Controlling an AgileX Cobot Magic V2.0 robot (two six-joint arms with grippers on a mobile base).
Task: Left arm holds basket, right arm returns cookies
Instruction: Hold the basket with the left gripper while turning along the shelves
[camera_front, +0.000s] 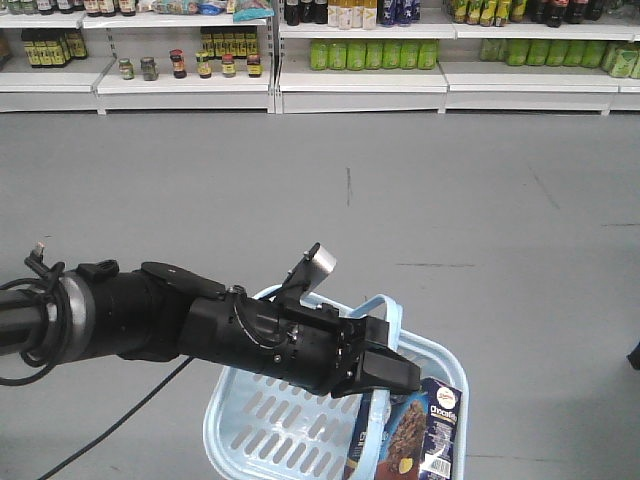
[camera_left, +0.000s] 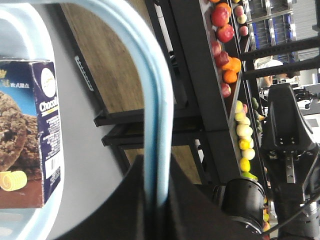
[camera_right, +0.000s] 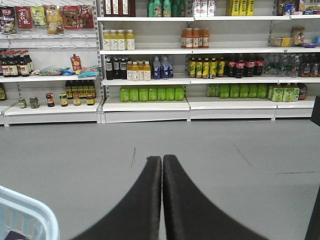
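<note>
My left arm (camera_front: 150, 315) reaches in from the left. Its gripper (camera_front: 385, 370) is shut on the pale blue hoop handle (camera_front: 385, 305) of the light blue basket (camera_front: 260, 425), which hangs above the grey floor. In the left wrist view the handle (camera_left: 159, 100) runs straight down between the black jaws of that gripper (camera_left: 156, 162). The cookies carton (camera_front: 420, 435), navy and brown, stands inside the basket at its right end, and appears again as the carton (camera_left: 30, 130). My right gripper (camera_right: 162, 159) is shut and empty, above the floor, with a basket corner (camera_right: 27, 212) at lower left.
White shelves (camera_front: 360, 75) of bottles and jars line the far wall, seen wider as shelves (camera_right: 145, 102). Grey floor (camera_front: 350, 190) lies between. A dark rack with fruit (camera_left: 227, 55) and another black robot arm (camera_left: 287, 135) stand to one side.
</note>
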